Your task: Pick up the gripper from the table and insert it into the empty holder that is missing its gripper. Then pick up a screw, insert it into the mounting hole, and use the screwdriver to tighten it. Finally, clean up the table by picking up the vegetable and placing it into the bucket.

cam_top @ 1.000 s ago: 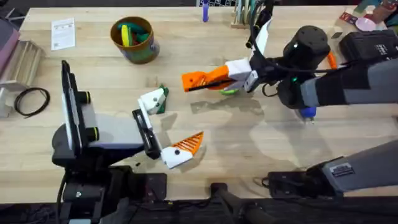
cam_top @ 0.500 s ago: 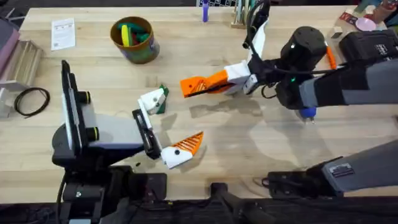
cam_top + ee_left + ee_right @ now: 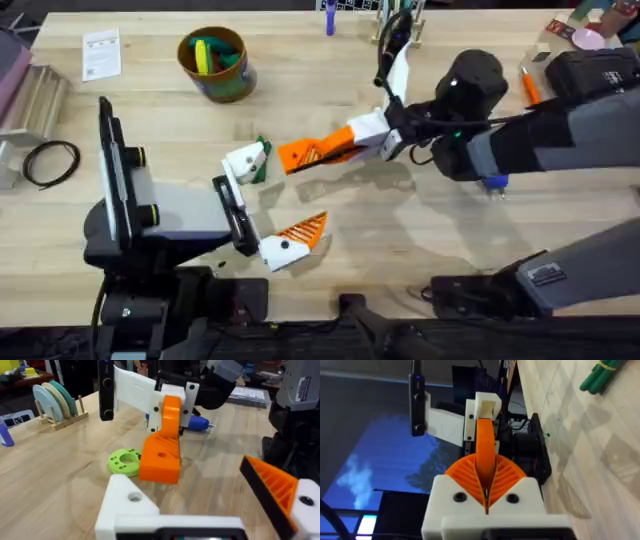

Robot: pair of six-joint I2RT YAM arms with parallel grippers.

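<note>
My right gripper is shut on the orange ribbed gripper and holds it above the table, pointed at my left arm. In the left wrist view this gripper hangs just beyond my left gripper, which is open. One left finger is a bare white empty holder; the other carries an orange pad. The dark-green vegetable lies right behind the holder. The bucket stands at the back left. The blue screwdriver lies under the right arm.
A lime-green disc lies under the held part. A thin orange stick tool is at the back right. A black cable loop and a paper card sit at the left, a wooden rack at the back.
My right arm has carried the orange gripper leftward, closer to the left arm's bare white holder. The left arm has not moved.
</note>
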